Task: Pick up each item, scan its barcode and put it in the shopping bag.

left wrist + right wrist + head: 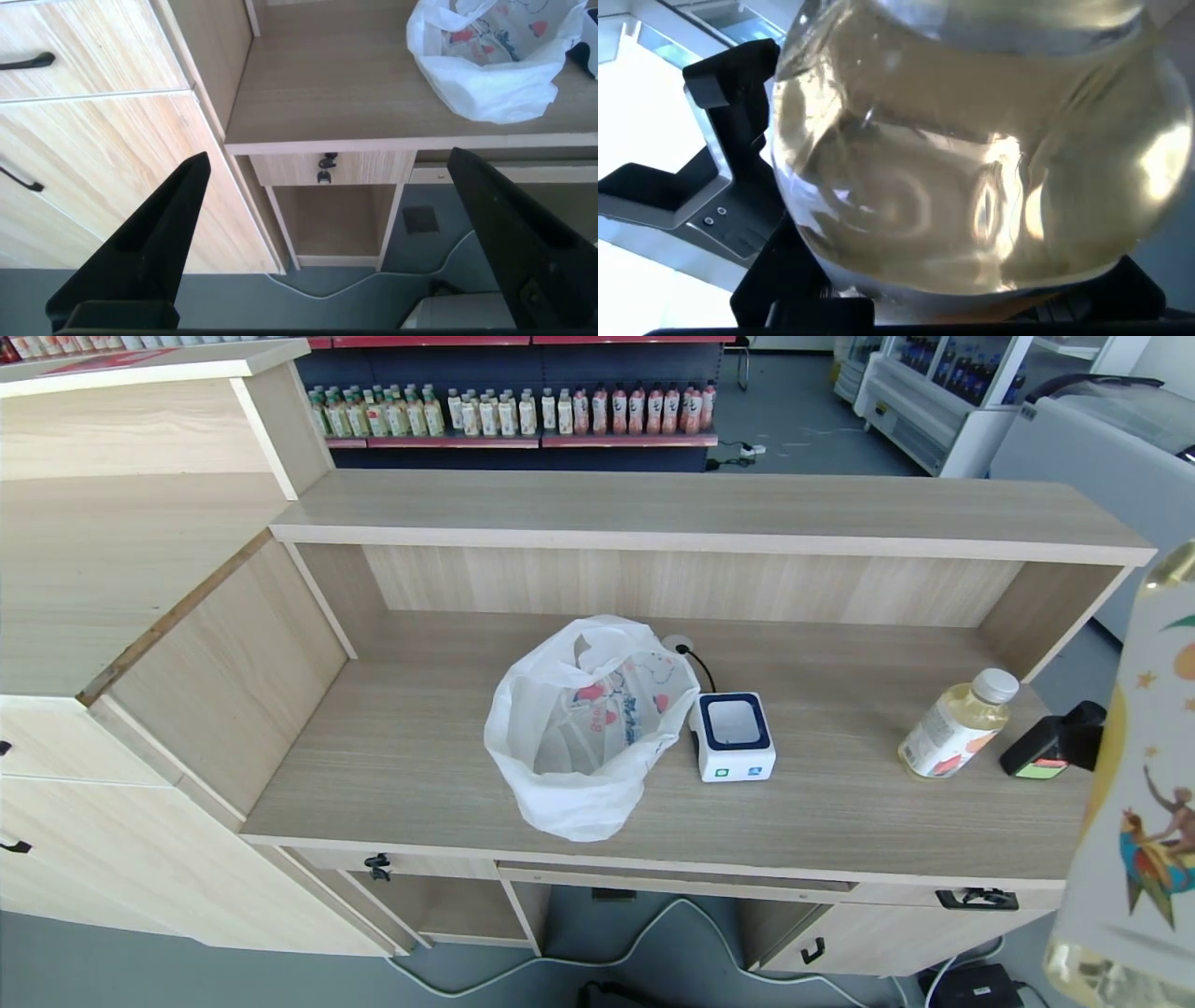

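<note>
The left claw (329, 159) hangs low in front of the counter (840, 812). Its two fingers are spread wide and there is nothing between them.

The right claw (962, 313) is closed around a big bottle (1134, 784) of yellow drink. That bottle has a picture label and is held up in the air on the robot's right, off the counter.

The white shopping bag (583, 728) sits in the middle of the counter with its mouth open. Just beside it, on the robot's right, is the little white scanner (735, 735) with a dark window on top. A black cord runs from behind the scanner.

Farther right a small bottle (954, 726) of yellow drink with a white cap stands on the counter, leaning a bit. A black gadget (1050, 744) is just beside it.
</note>
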Controlling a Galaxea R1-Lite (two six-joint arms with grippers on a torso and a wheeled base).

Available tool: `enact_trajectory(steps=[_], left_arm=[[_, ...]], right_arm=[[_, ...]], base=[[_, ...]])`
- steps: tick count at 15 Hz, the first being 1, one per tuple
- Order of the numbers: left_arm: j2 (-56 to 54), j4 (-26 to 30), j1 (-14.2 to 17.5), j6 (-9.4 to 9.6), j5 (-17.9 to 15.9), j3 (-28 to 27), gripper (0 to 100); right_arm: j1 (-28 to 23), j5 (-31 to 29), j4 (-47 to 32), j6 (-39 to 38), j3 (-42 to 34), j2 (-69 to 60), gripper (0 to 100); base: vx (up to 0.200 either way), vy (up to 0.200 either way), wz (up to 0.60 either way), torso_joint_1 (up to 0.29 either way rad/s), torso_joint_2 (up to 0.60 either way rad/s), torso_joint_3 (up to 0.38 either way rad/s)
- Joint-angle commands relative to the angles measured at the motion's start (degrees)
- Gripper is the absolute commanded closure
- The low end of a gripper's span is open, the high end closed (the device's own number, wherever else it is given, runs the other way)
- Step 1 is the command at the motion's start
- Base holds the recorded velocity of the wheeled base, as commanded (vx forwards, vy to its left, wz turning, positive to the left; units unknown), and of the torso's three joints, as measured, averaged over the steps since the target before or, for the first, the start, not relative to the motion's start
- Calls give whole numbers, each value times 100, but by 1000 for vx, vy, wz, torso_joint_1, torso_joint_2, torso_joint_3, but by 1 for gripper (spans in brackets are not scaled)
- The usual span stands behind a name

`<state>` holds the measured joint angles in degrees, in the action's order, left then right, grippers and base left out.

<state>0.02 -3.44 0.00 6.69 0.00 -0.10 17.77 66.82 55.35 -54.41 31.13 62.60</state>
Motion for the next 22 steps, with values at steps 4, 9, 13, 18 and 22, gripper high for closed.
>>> enact_trajectory(steps=[4, 9, 13, 18, 22], left_arm=[[-2, 1, 0, -1, 0, 1, 0], [-2, 1, 0, -1, 0, 1, 0], [-2, 1, 0, -1, 0, 1, 0], [-2, 1, 0, -1, 0, 1, 0], [-2, 1, 0, -1, 0, 1, 0]], right_arm=[[-2, -2, 3, 27, -55, -11, 100], [-37, -90, -6, 448, -125, 156, 100], [-1092, -1074, -24, 3481, -406, 1316, 100], [-2946, -2437, -1395, 8701, 33, 2520, 100], [-3737, -3324, -1659, 9659, 218, 2485, 100]], base=[[0, 0, 0, 0, 0, 0], [0, 0, 0, 0, 0, 0], [0, 0, 0, 0, 0, 0], [0, 0, 0, 0, 0, 0], [0, 0, 0, 0, 0, 0]])
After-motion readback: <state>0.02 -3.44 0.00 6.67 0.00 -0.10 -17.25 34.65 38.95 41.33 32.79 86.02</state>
